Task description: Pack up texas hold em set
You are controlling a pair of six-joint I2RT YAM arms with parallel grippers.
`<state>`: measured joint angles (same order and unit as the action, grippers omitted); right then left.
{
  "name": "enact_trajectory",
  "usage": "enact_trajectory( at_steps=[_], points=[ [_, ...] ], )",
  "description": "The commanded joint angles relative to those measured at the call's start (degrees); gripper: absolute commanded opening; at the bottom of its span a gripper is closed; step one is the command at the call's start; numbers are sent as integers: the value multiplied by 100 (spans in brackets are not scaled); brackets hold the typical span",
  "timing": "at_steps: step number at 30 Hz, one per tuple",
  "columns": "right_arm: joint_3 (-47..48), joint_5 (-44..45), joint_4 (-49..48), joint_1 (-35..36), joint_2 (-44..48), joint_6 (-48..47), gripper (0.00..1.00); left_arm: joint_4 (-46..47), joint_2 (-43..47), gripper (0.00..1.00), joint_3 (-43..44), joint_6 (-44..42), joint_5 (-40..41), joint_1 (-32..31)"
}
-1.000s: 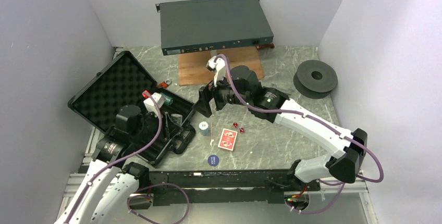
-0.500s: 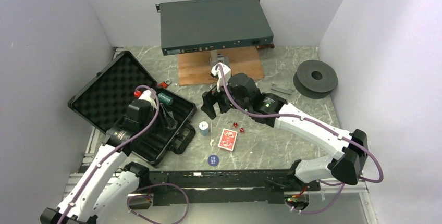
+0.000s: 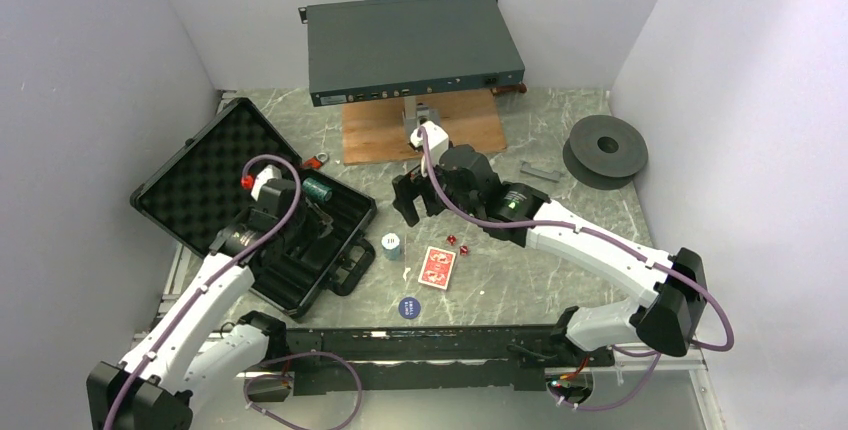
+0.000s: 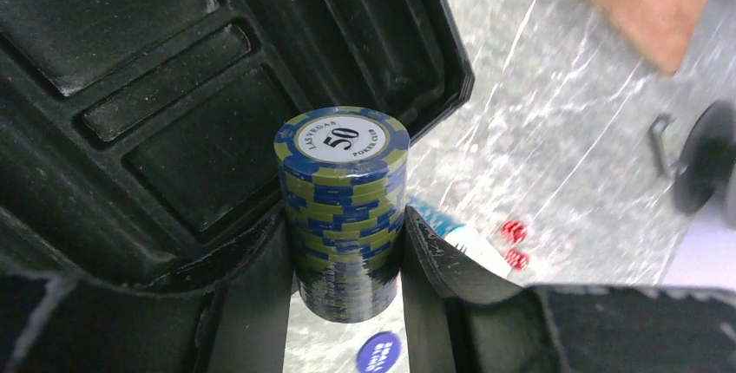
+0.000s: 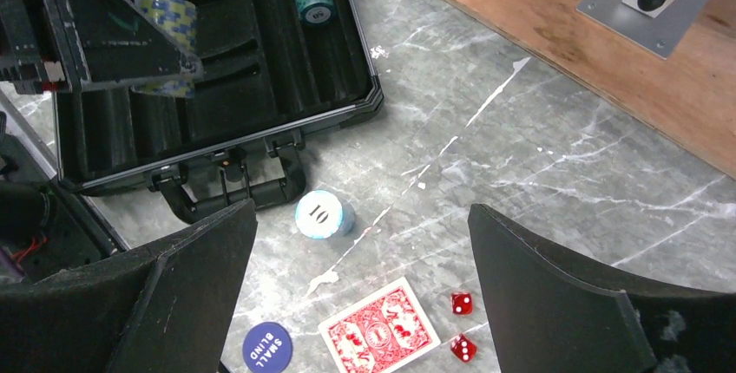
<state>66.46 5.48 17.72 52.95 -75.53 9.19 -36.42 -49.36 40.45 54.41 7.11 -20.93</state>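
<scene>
Over the tray half of the open black hard briefcase [image 3: 215, 165], egg-crate foam lining its lid, the top camera shows the left gripper [image 3: 312, 222], though its grip cannot be read from this height. One teal-and-white chip stack [image 3: 317, 188] lies in the tray just beyond it. The right gripper [image 3: 418, 202] hangs with fingers spread over the grey marble table [image 3: 560, 250]. Near it sit one upright white-topped chip stack [image 3: 391, 245], one red-backed card deck [image 3: 437, 268], two tiny red dice [image 3: 451, 241] and one blue disc [image 3: 409, 306]. Well apart from it are one large grey flat rack box [image 3: 412, 45], one wooden board [image 3: 380, 135] and one dark grey spool [image 3: 605, 150]. From the left wrist, the two fingers pinch one blue-and-olive chip stack [image 4: 343, 208] marked 50, with the briefcase's moulded tray beyond the fingertips. Both dice and the white-topped stack lie off to one finger's side, and the disc shows under the held stack. From the right wrist, the fingers stand wide apart with nothing between them. The stack marked 10 sits beneath the gap, with the deck, two dice and disc nearer the wrist. The briefcase lies beyond one fingertip, and the left gripper holds its stack above it.
</scene>
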Motion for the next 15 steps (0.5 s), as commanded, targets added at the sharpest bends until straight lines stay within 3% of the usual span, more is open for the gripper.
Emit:
enact_trajectory(
  at_steps=[1,3,6,15],
  points=[
    [8,103,-338,-38,186,-143,95,205,120,8,436,1620,869,1],
    [-29,95,-358,-54,202,-169,95,7,101,12,551,1879,1018,5],
    [-98,85,-407,-86,253,-198,95,-299,-30,0,681,2329,1136,1],
    [-250,37,-506,-157,392,-229,95,-32,-749,0,811,2626,1098,5]
  ],
)
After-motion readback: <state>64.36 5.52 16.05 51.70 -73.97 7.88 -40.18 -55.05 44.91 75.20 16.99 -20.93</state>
